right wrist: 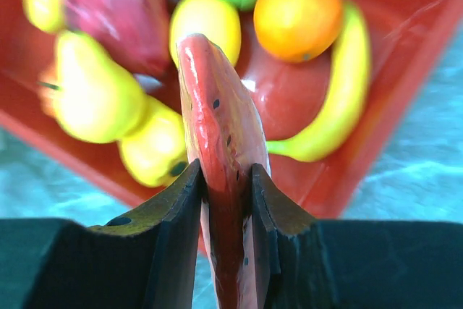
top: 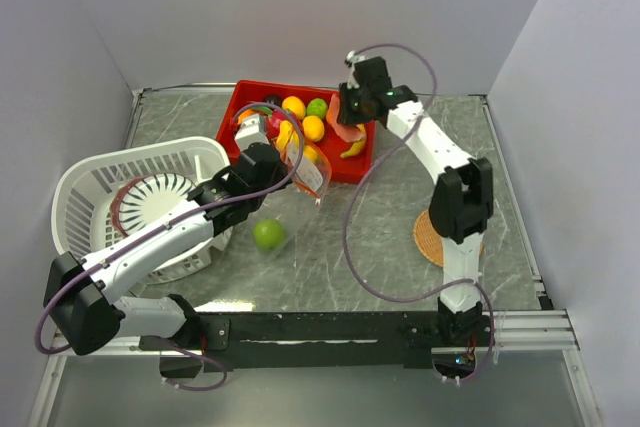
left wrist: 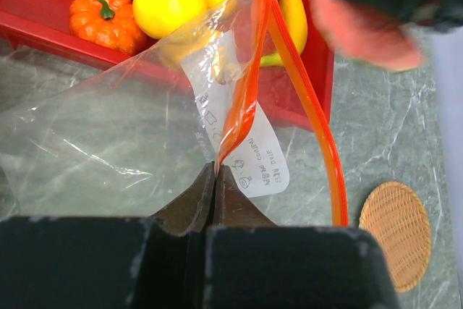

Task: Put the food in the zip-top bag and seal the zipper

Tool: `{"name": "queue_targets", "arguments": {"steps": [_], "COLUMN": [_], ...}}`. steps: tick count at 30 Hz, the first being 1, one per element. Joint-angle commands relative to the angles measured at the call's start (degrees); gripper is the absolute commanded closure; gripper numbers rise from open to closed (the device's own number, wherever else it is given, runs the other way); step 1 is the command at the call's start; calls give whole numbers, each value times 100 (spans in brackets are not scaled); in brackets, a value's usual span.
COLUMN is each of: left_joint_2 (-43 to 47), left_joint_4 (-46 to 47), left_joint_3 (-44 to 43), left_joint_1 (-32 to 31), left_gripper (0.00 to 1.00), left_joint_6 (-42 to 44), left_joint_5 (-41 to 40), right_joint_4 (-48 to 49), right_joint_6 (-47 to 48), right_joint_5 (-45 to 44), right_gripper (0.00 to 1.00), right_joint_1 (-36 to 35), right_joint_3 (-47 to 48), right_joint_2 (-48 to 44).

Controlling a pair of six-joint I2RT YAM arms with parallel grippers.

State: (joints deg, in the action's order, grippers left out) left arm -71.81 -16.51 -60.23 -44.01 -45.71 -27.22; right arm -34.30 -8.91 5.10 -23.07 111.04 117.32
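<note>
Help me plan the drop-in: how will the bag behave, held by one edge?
Probably floppy: the bag drapes and wrinkles from the left end effector, which pinches it at one spot. Its mouth likely won't hold shape, since the zipper strips bow apart unsupported. It is likely light and slippery, being thin glossy film.

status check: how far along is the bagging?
Done: left gripper pinches the zip-top bag by its zipper, mouth open; the lime is inside. In hand: right gripper is shut on a watermelon slice above the red tray. Left: bag that slice and the other tray food, then seal.
</note>
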Motion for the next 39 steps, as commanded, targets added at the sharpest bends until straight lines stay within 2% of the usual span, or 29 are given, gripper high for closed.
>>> {"name": "queue_targets", "arguments": {"steps": [1,8,13,15,20,25,32,35,36,38,39], "left_joint_2": [106,1,-78,-105,-79,18,132,185,176,150,141], "left_joint_4": [333,465,570,588,658,763,834,869,860,851,851], "left_joint_3": [-59,-165,-217,-253,-271,-183,-129,-121,-121,-147,-147], "left_joint_1": [15,15,15,24,15,15,15,15,6,6,6], "left_gripper": [99,99,99,99,99,99,99,99,99,99,99], "left_joint_6": [107,98,80,80,71,36,54,71,80,80,80], "left_joint_5": [68,156,182,182,200,252,323,358,375,384,402], "right_joint_4": [-67,257,722,881,890,951,847,803,768,785,750], "right_joint_6": [-269,-1016,-1656,-1789,-1983,-2159,-2168,-2133,-2124,-2124,-2098], "right_joint_5": [60,798,536,710,650,308,114,-70,-106,-124,-158], "right_gripper": [90,88,88,88,86,83,79,68,56,44,33], "right_joint_1": [66,-136,-908,-1093,-1419,-1446,-1446,-1455,-1446,-1455,-1446], "right_joint_3": [-214,-1329,-1945,-2209,-2473,-2570,-2237,-2228,-2210,-2184,-2157], "right_joint_2": [-1076,-2405,-2977,-3100,-3127,-2969,-2635,-2574,-2574,-2608,-2626]}}
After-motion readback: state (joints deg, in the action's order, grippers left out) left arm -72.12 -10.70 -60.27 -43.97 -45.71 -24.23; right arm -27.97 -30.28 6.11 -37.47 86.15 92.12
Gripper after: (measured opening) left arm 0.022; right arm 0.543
